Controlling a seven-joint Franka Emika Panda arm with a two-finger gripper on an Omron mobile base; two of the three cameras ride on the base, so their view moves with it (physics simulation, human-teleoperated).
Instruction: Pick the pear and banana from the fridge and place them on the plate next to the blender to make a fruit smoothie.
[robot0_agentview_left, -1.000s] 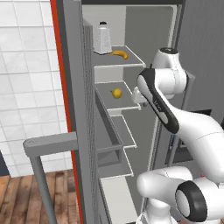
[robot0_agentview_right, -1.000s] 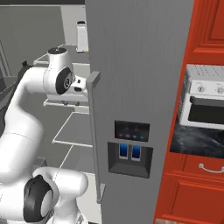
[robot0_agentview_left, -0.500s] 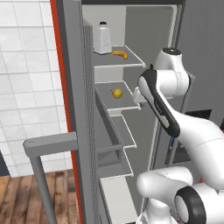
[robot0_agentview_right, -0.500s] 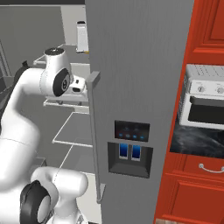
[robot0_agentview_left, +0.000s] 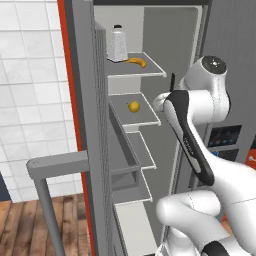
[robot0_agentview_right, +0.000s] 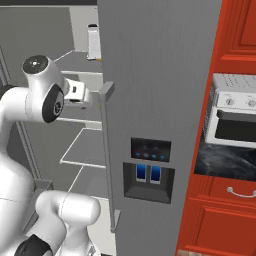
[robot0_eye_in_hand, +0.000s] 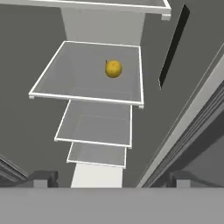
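Observation:
The fridge (robot0_agentview_left: 95, 125) stands with its left door swung open. A small yellow pear (robot0_agentview_left: 133, 106) lies on the second shelf, also seen as the pear (robot0_eye_in_hand: 113, 68) near that shelf's back right. The curved banana (robot0_agentview_left: 135, 61) rests on the top shelf. My gripper (robot0_eye_in_hand: 113, 179) is open and holds nothing. It looks down on the shelves from in front of and above the pear, well apart from it. The hand (robot0_agentview_left: 164, 100) hangs at the shelf's right edge. The plate and the blender are out of view.
A metal box grater (robot0_agentview_left: 118, 44) stands beside the banana on the top shelf. The shut right fridge door (robot0_agentview_right: 160, 75) with its blue-lit dispenser (robot0_agentview_right: 149, 169) hides part of the shelves. Lower shelves (robot0_eye_in_hand: 94, 124) are bare. A toaster oven (robot0_agentview_right: 234, 117) sits among red cabinets.
The arm's upper joint and hand have shifted sideways, left in the right base view, drawing back from the shelves. Pear and banana have not moved.

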